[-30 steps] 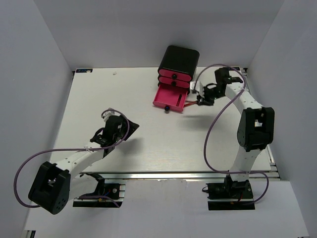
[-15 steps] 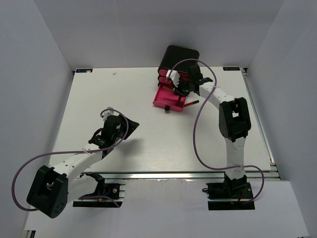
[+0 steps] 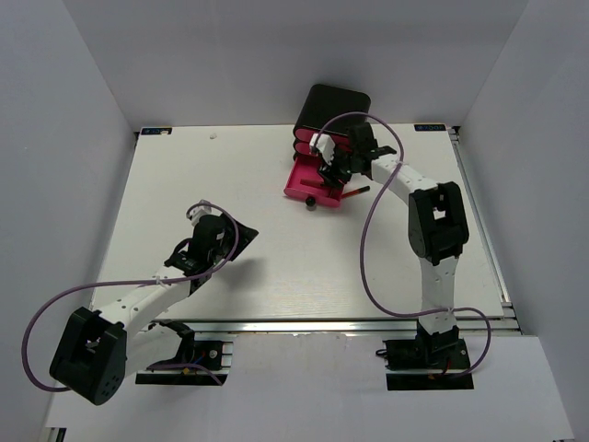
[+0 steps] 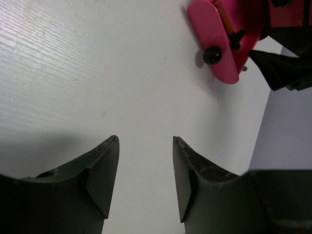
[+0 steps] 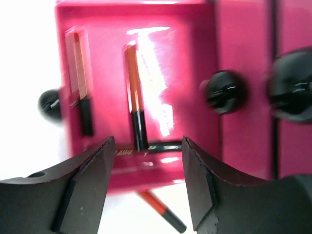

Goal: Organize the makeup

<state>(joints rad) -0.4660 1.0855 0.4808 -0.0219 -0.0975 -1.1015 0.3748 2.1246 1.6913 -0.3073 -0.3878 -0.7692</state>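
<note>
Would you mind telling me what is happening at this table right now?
The right hand, open and empty, hovers over the pulled-out bottom drawer of the black box, where a red-and-black stick lies. Another stick lies on the table beside the drawer. The left hand is open above the table, away from the box.

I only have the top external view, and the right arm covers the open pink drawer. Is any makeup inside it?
Observer: Yes. The right wrist view shows a red-and-black pencil lying on the floor of the drawer, and a second pencil, blurrier, next to the knobbed front wall.
Operator: Is the right end effector carrying another one?
Observer: No. The right end effector is open and empty, with nothing between its fingers, and it is looking at a slant down into the drawer.
</note>
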